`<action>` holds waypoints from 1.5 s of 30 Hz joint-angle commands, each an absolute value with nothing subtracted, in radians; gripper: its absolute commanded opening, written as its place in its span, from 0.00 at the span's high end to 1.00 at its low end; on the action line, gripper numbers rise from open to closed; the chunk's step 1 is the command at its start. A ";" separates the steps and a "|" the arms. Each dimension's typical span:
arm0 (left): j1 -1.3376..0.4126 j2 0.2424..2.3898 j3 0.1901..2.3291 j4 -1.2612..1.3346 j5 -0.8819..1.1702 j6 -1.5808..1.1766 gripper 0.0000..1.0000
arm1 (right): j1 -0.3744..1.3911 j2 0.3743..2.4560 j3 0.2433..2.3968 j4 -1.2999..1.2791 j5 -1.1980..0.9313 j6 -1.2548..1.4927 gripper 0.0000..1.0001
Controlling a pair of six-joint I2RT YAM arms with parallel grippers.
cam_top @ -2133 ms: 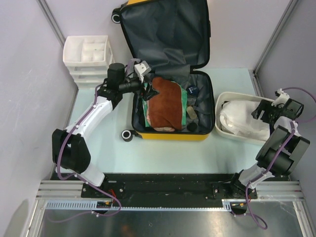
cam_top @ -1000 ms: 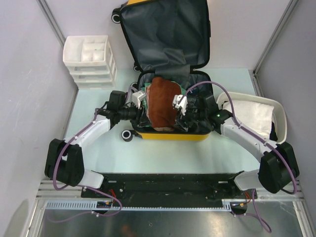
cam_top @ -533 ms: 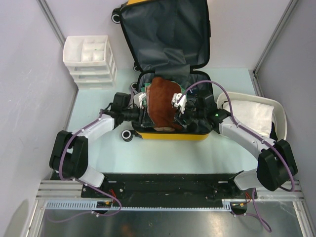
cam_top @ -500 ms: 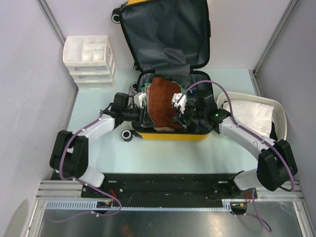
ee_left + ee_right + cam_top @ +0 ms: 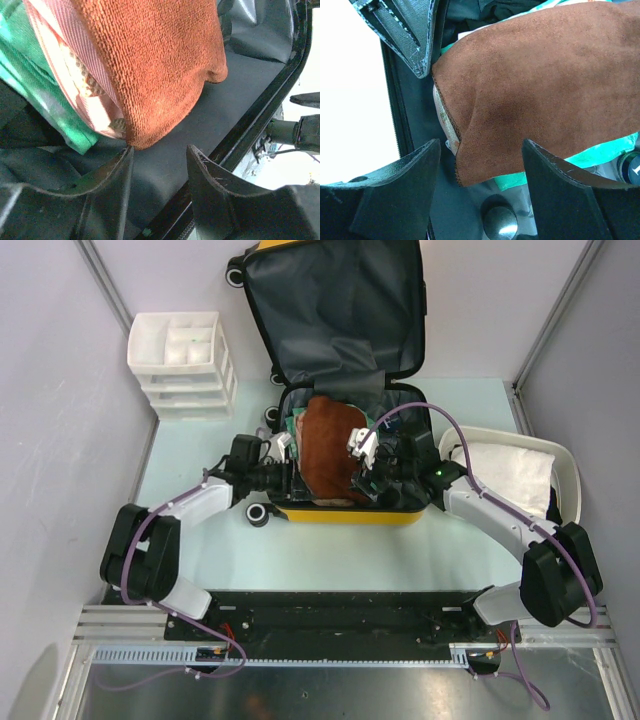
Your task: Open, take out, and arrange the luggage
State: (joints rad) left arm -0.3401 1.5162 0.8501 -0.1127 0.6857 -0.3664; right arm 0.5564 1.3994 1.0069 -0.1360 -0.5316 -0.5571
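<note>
The luggage [image 5: 330,310] lies open in the middle of the pale green bench [image 5: 200,550]. Its lid stands up at the far side and its base is flat, nearer the arms. The shell is bright yellow, seen along the near edge and the lid's rim. The lid and the base are lined with dark grey fabric. One black wheel [image 5: 258,512] shows at the near left corner and another at the far left of the lid.

A rust-brown towel [image 5: 325,445] with a nubbly pile tops the stack in the base. Under it lie a pink striped cloth [image 5: 75,75] and a green cloth [image 5: 30,85].

The left end effector [image 5: 159,160] reaches in from the left, low against the lining. Its jaws are parted with nothing between them, and one tip sits just at the towel's lower edge. The right end effector [image 5: 480,150] comes in from the right. Its jaws are spread wide to either side of the towel's corner and are not clamped on it.

A white drawer unit [image 5: 180,365] stands at the far left. A white tub [image 5: 560,465] holding a white cloth [image 5: 515,475] sits to the right of the luggage.
</note>
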 commanded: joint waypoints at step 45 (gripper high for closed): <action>-0.341 1.497 1.104 -0.005 0.819 -0.572 1.00 | 0.772 1.492 0.853 0.547 -0.066 -0.548 0.00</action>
State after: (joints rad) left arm -0.3401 1.4868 1.0565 -0.0395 0.7738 -0.5335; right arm 0.7376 1.4433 0.8814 0.3161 -0.2752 -0.5098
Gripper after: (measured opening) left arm 0.009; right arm 0.994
